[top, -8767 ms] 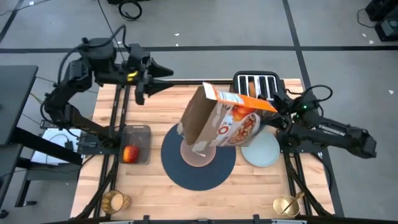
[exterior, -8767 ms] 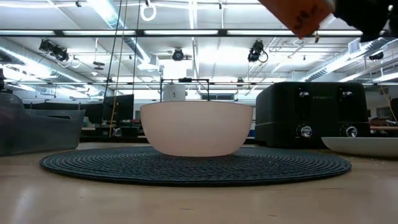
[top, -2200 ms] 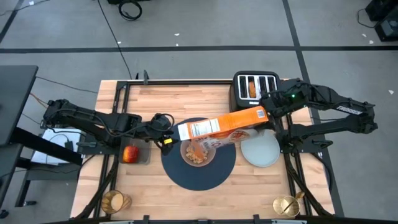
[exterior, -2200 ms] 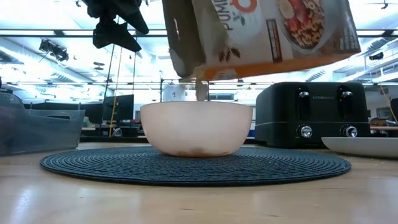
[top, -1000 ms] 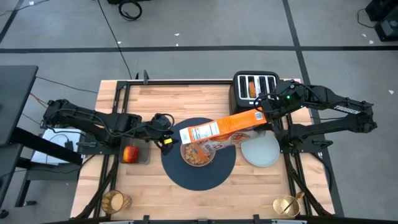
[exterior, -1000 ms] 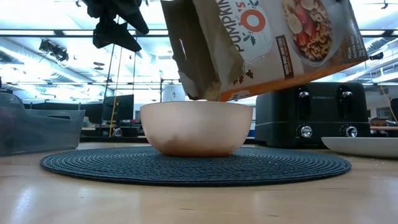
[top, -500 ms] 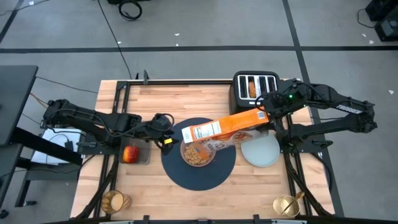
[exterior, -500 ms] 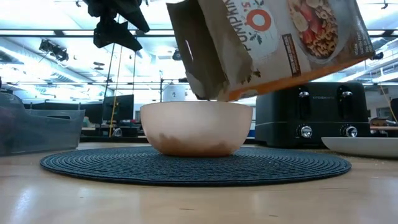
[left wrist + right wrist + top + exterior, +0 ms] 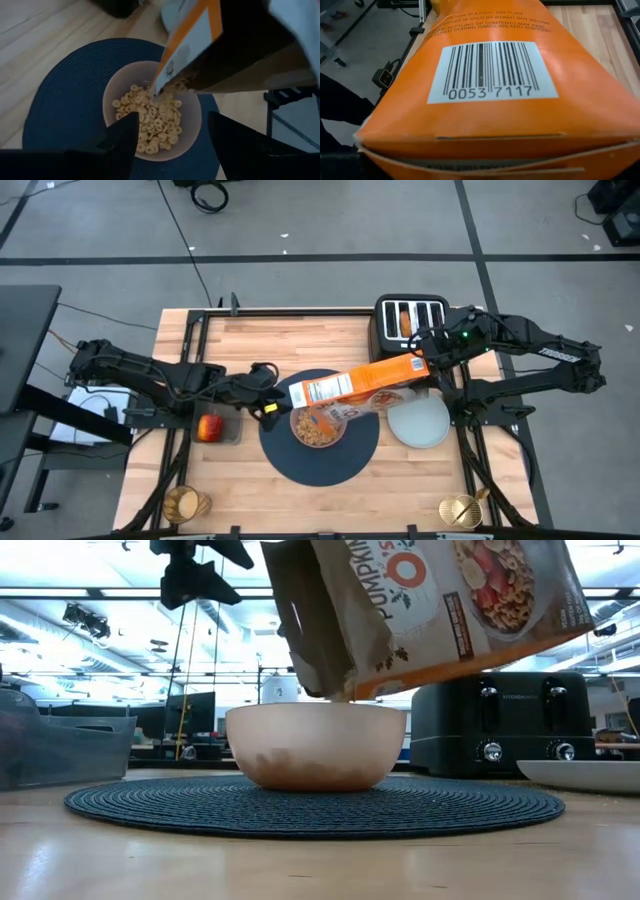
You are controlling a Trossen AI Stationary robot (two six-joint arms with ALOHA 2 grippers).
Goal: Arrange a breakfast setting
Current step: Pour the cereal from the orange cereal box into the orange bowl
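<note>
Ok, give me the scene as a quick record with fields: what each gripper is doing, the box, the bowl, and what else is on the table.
right gripper: shut on the cereal box, holding it tipped on its side, open end over the bowl
left gripper: open, hovering beside the bowl, holding nothing
bowl: pink, on the navy placemat, partly filled with cereal rings
plate: bare, right of the placemat
toaster: far side of table, something in one slot
apple: in a tray to the left
</note>
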